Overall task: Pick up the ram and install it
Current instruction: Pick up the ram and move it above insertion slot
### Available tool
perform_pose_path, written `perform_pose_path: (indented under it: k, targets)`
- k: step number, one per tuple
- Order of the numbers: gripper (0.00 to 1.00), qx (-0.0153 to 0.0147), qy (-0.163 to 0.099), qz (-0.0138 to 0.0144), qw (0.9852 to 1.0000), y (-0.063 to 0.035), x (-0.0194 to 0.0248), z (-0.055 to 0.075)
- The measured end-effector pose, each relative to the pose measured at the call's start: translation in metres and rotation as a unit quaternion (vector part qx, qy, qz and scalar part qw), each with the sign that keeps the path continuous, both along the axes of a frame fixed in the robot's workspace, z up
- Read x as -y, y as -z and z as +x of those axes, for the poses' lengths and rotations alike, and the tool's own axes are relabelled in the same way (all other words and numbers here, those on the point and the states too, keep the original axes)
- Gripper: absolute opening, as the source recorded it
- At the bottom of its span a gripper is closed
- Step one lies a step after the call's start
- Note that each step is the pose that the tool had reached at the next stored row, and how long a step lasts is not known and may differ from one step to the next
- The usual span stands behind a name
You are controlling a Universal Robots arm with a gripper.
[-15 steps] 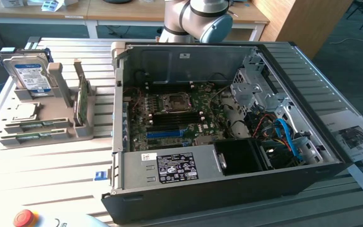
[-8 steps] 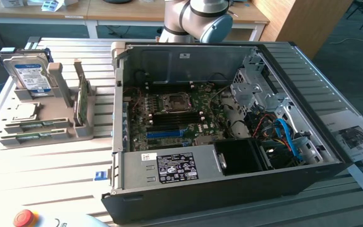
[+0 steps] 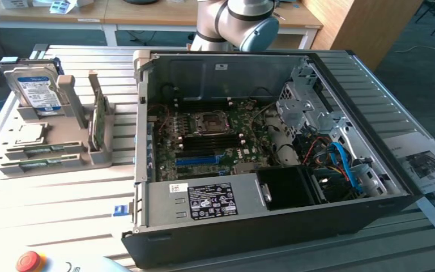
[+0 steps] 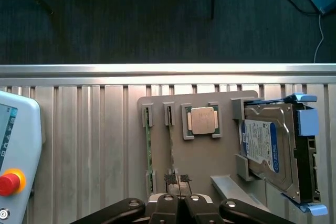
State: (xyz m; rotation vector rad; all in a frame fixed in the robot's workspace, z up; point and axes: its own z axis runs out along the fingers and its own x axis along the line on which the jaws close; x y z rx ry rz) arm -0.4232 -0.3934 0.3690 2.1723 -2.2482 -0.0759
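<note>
Wrist view, looking down past the claw [image 4: 180, 178] onto a grey holder [image 4: 210, 156] on the slatted tabletop [image 4: 79, 129]. The claw's two fingers [image 4: 168, 202] are pressed together and grip nothing.

The ram [image 4: 171, 140] stands on edge in a holder slot and reads as a thin green line. Its near end falls just beside the claw tips in the picture. Whether claw and ram touch cannot be told from this view.

A second stick [image 4: 148, 150] sits in the parallel slot on the far side of the ram from the CPU [image 4: 202, 120]. The CPU lies flat in its own recess. Beyond it a hard drive [image 4: 268, 148] leans in a bracket at the holder's end. A pendant [image 4: 16, 150] with a red stop button [image 4: 9, 183] rests on the tabletop, well apart from the holder.

Exterior view. The holder [image 3: 100, 157] stands at the exterior view's left of an open PC case [image 3: 278, 226]. The ram [image 3: 43, 150] lies seated between the CPU [image 3: 29, 134] and the second stick [image 3: 40, 164]. A green card [image 3: 97, 119] stands upright beside them, and the hard drive [image 3: 40, 90] is behind. The motherboard [image 3: 225, 141] lies exposed inside the case, with a bright-blue slot [image 3: 199, 160] near its front edge. The arm [image 3: 240, 20] shows above the case's rear wall. The ram has not been lifted from the holder.
</note>
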Motion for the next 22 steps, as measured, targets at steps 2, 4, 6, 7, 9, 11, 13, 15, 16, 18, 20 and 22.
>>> perform_pose_path:
  k: [2,4,6,7,9,11,13,15,16,18,20,22]
  targets:
    - [0.10,0.0000,0.000,0.0000,1.0000,0.0036,0.0001,0.000]
    - [0.10,0.0000,0.000,0.0000,1.0000,0.0071,0.0002,0.000]
    - [0.10,0.0000,0.000,0.0000,1.0000,0.0109,0.0003,0.000]
    - [0.10,0.0000,0.000,0.0000,1.0000,0.0127,0.0003,0.000]
    - [0.10,0.0000,0.000,0.0000,1.0000,0.0162,0.0003,0.000]
    - [0.10,-0.0001,0.000,0.0000,1.0000,0.0189,0.0004,0.000]
    - [0.10,-0.0002,0.000,-0.0001,1.0000,0.0192,0.0004,0.000]
    - [0.10,-0.0001,0.000,-0.0001,1.0000,0.0193,0.0004,0.000]
    - [0.10,0.0000,0.000,0.0000,1.0000,0.0194,0.0004,0.000]
    - [0.10,0.0000,0.000,0.0000,1.0000,0.0194,0.0004,0.000]
    - [0.11,0.0000,0.000,0.0000,1.0000,0.0194,0.0004,0.000]
    - [0.16,0.0000,0.000,0.0000,1.0000,0.0194,0.0004,0.000]
